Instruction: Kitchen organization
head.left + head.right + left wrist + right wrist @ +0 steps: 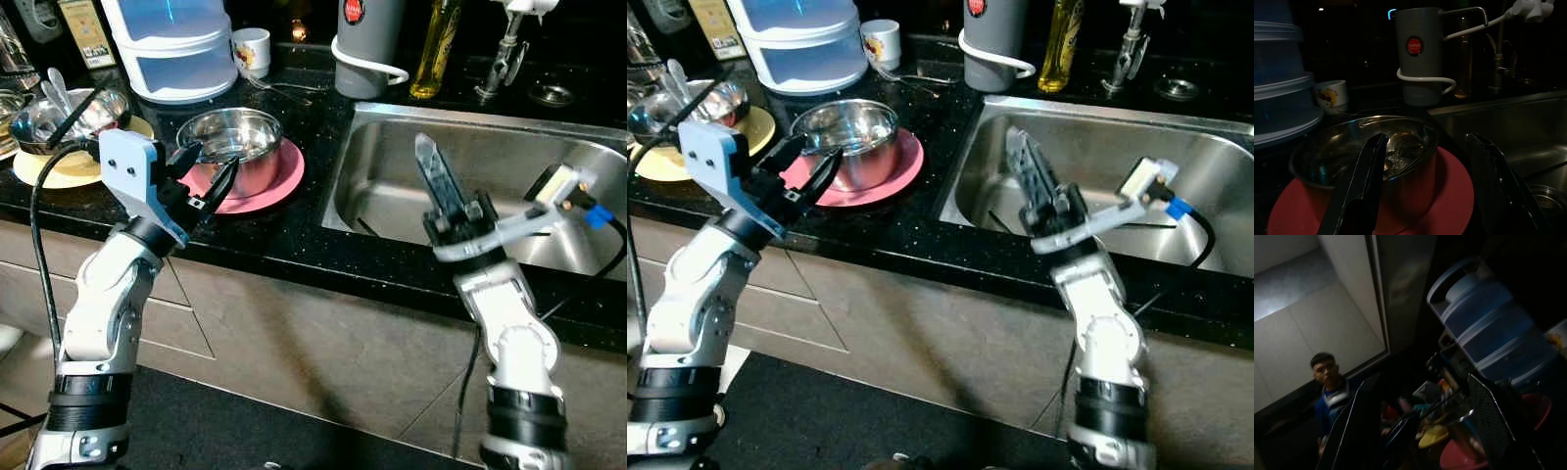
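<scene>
We've got the black counter running across the whole scene, and at about 3 o'clock the steel sink drops into it. Up at 11 o'clock sits a stacked translucent food container, with a grey kettle-ish jug at 12 and a bottle of oil just past it. The thing we care about, as far as we can judge from a vague "organize the kitchen" job, is the steel pot, which stands on a pink plate at roughly 10 o'clock from the middle of the frame, near the counter's front edge. Further out at 9 o'clock a yellow plate carries a steel bowl with spoons, and a small white mug hides behind the pot. Our left gripper hovers right at the pot's near rim with its fingers spread apart, holding nothing. Our right gripper points up over the sink; in its wrist view the fingers look parted too, also empty. What worries us: the pot rides on a loose plate close to the edge, so a clumsy pinch on that thin slick rim could tip it or drag the plate along toward the drop.
</scene>
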### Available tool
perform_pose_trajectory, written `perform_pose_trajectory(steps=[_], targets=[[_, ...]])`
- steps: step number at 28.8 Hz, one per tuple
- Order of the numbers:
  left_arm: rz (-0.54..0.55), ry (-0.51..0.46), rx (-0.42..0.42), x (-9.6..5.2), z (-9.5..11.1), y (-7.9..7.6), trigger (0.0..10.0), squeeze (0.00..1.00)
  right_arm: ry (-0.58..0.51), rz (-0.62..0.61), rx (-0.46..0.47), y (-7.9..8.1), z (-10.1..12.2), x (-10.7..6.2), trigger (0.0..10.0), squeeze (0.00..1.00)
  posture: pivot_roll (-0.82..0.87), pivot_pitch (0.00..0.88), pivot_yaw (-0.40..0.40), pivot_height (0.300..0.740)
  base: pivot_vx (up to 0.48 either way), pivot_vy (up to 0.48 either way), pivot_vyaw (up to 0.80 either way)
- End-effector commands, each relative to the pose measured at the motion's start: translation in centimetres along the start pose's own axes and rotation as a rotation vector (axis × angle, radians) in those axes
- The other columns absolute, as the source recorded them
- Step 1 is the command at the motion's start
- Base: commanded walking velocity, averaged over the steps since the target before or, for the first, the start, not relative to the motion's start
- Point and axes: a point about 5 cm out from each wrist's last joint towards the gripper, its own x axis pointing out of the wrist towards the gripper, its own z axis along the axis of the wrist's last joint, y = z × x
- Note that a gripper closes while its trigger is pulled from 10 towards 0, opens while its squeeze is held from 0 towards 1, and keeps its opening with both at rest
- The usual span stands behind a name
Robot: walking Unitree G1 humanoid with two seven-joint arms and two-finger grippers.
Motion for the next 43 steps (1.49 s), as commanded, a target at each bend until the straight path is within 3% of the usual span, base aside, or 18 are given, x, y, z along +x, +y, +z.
perform_pose_trajectory(steps=[1,4,6,13,15,21,29,43], targets=[[-0.005,-0.009,0.009,0.2,0.2,0.1,10.0,0.0,0.034,0.056,0.007,0.7,-0.3,0.1,10.0,0.0,-0.02,0.067,-0.004,0.74,0.0,0.0,0.0],[-0.002,-0.014,0.014,0.1,0.4,0.2,10.0,0.0,0.123,0.107,0.031,1.1,-1.1,-0.9,10.0,0.0,-0.02,0.064,-0.01,0.74,0.0,0.0,0.0],[0.004,-0.017,0.022,-0.1,0.6,0.4,10.0,0.0,0.183,0.118,0.097,1.5,-1.8,-2.2,10.0,0.0,-0.01,0.063,-0.012,0.74,0.0,0.0,0.0],[0.008,-0.021,0.026,-0.2,0.9,0.6,10.0,0.0,0.169,0.117,0.138,1.9,-2.2,-3.5,10.0,0.0,-0.01,0.065,-0.009,0.74,0.0,0.0,0.0],[0.01,-0.022,0.028,-0.1,1.0,0.8,10.0,0.0,0.176,0.063,0.118,1.4,-2.9,-4.0,10.0,0.0,-0.01,0.065,-0.008,0.74,0.0,0.0,0.0],[0.001,-0.024,0.025,0.4,1.2,1.1,10.0,0.0,0.175,-0.013,0.03,1.0,-2.7,-4.3,10.0,0.0,-0.02,0.068,0.0,0.74,0.0,0.0,0.0],[0.002,-0.018,0.005,0.5,1.1,1.2,10.0,0.0,0.179,-0.013,0.042,1.3,-2.8,-4.6,10.0,0.0,-0.03,0.071,0.004,0.74,0.0,0.0,0.0],[0.037,0.011,0.073,0.4,0.3,1.6,10.0,0.0,0.219,0.008,0.05,1.8,-3.3,-4.6,10.0,0.0,-0.05,0.076,-0.003,0.74,0.0,0.0,0.0]])
